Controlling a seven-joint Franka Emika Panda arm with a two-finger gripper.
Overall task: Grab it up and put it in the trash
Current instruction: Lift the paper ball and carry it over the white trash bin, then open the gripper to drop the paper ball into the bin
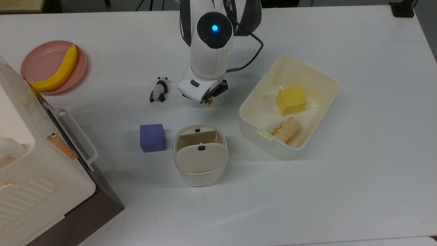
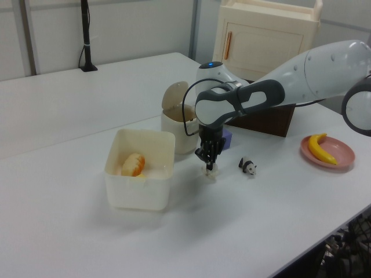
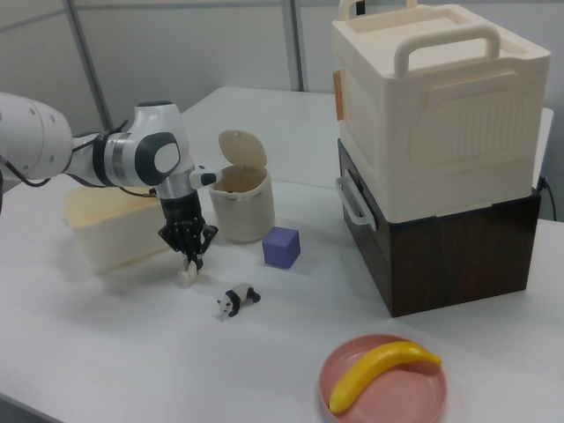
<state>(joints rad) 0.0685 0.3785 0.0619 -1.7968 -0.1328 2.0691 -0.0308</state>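
Right view shows the gripper (image 3: 190, 256) pinched around the paper ball (image 3: 189, 275), low on the tabletop (image 3: 106, 352). Swing-lid bin (image 3: 241, 204) stands just beyond, a short carry.

No text, label or number can be read on anything here.

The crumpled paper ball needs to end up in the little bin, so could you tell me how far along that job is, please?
Done: the pincer has reached the paper ball, which sits beside the panda figurine.
In hand: the pincer is down on the ball, which is mostly covered in the top view; the ball looks to be resting on the table.
Left: lifting it, carrying it to the bin, whose swing lid is tipped open, and dropping it in.
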